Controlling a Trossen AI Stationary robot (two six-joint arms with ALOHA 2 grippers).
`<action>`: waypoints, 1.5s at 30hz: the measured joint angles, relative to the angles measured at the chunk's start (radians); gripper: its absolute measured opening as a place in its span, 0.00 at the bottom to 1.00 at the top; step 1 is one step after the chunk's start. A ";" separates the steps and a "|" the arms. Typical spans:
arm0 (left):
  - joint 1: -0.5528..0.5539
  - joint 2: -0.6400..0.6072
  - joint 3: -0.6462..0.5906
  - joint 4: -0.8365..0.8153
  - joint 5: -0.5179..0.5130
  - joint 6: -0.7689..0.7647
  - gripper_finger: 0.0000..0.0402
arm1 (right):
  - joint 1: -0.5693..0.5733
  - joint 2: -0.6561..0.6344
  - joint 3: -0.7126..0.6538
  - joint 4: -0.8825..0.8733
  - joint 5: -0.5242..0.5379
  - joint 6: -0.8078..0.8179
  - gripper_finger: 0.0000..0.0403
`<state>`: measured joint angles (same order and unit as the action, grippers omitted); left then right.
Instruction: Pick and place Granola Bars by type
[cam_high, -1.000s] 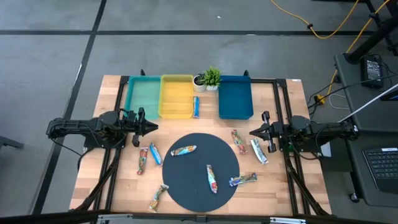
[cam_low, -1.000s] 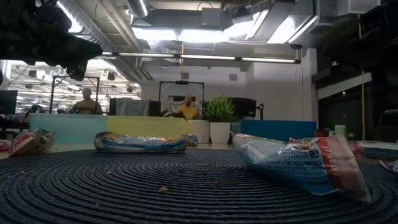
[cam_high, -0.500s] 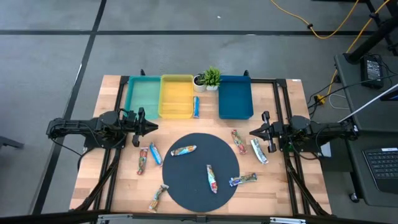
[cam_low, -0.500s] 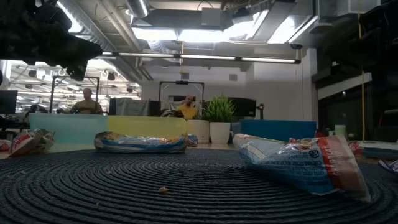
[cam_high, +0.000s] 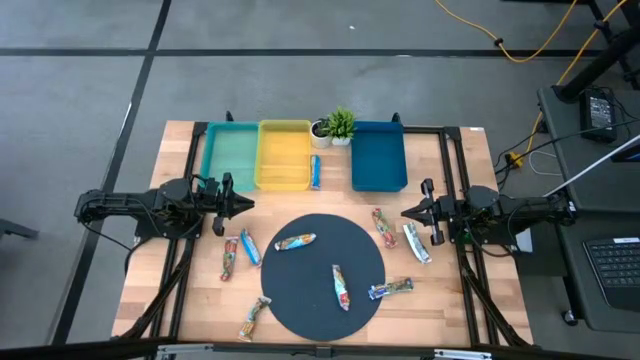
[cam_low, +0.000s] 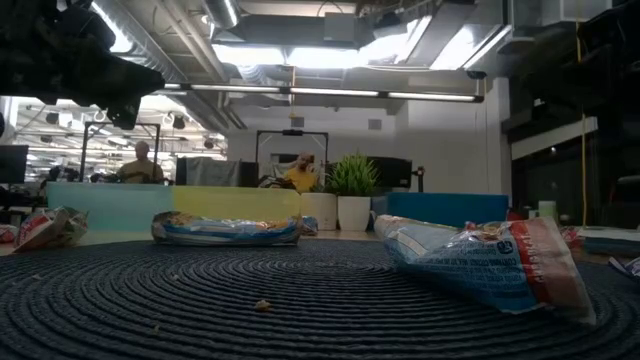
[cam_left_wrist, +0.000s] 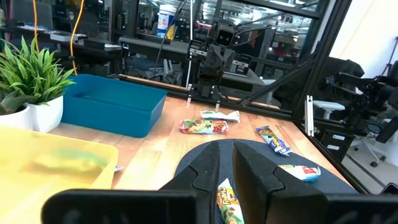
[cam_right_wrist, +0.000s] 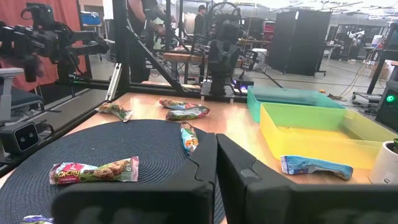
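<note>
The granola bars (cam_high: 296, 241) are spread out in the lower middle of the high view. Three lie on the round dark mat (cam_high: 325, 287): one near its upper left edge, one more (cam_high: 341, 287) standing up-and-down in the middle, and a blue one (cam_high: 390, 289) half over its right edge. Two bars, a red-orange one (cam_high: 229, 257) and a blue one (cam_high: 249, 247), lie side by side on the wood just left of the mat. Another bar (cam_high: 254, 317) sits at the lower left, close to the mat's edge. Two more (cam_high: 383, 226) lie right of the mat, near the right claw. One blue bar (cam_high: 315, 172) lies at the top, touching the right side of the yellow tray (cam_high: 283, 130).

Three trays line the top of the wooden table (cam_high: 180, 290): a green tray (cam_high: 229, 128) on the left, the yellow one next to it, and a blue tray (cam_high: 378, 130) further right. A small potted plant (cam_high: 339, 126) stands between the yellow and blue trays.

The left gripper (cam_high: 245, 203) is at the left of the frame, pointing toward the mat. Its fingers are almost pressed together, with only a thin gap, and they pinch nothing. The right gripper (cam_high: 408, 212) is at the right of the frame, pointing toward the mat too. Its fingers are pressed tight together and hold nothing.

In the low view, people sit far back in the room.
</note>
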<state>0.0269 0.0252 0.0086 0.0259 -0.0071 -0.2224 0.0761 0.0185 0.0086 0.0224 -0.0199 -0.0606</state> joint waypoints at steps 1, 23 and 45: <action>0.000 0.000 0.000 0.000 0.000 0.000 0.10 | 0.000 0.000 0.000 0.000 0.000 0.000 0.03; 0.001 0.006 0.000 0.008 -0.133 0.078 0.09 | 0.000 0.000 0.000 0.012 0.000 -0.020 0.03; 0.001 0.006 0.004 0.210 -0.392 -0.056 0.10 | 0.000 0.000 0.000 0.148 0.132 0.220 0.03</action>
<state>0.0280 0.0309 0.0131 0.2355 -0.3993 -0.2787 0.0757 0.0185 0.0086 0.1702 0.1126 0.1593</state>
